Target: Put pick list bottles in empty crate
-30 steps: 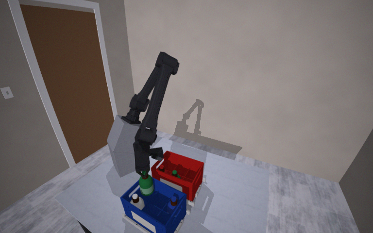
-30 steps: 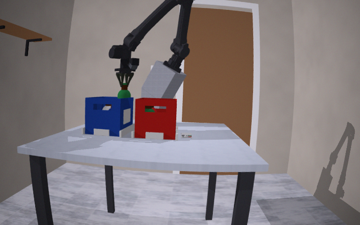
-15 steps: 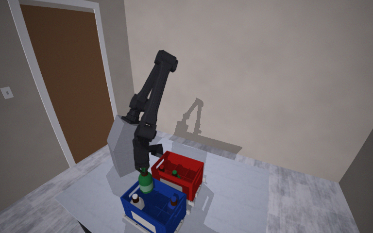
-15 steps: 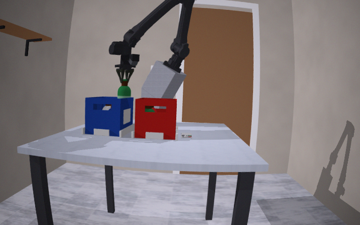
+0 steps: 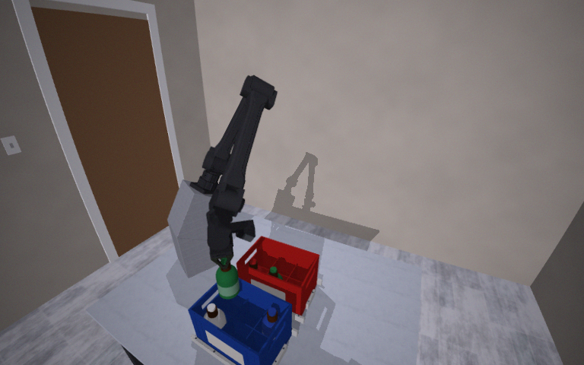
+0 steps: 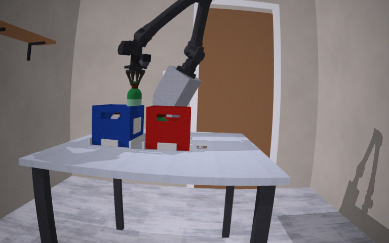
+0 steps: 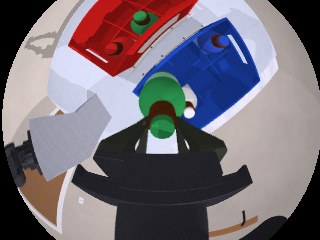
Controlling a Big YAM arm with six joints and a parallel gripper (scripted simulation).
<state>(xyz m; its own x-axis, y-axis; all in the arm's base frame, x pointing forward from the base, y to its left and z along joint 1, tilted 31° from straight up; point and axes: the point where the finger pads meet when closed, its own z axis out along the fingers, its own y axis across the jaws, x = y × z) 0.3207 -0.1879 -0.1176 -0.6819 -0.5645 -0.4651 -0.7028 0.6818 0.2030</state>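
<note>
My gripper (image 5: 223, 261) is shut on the neck of a green bottle with a pale green label (image 5: 227, 281) and holds it upright, its base still below the rim of the blue crate (image 5: 241, 320). The same bottle shows in the exterior view (image 6: 134, 96) and in the wrist view (image 7: 160, 102). The blue crate also holds a white-label bottle (image 5: 214, 314) and a blue-label bottle (image 5: 271, 317). The red crate (image 5: 280, 270) beside it holds a green bottle (image 5: 274, 272) and a red-capped bottle (image 5: 253, 262). The pick list (image 6: 201, 147) lies on the table to the right of the red crate; its lines are too small to read.
The two crates stand side by side, nearly touching, near the table's back left. The grey robot base block (image 5: 189, 226) stands tilted behind the crates. A brown door (image 6: 236, 77) is behind the table.
</note>
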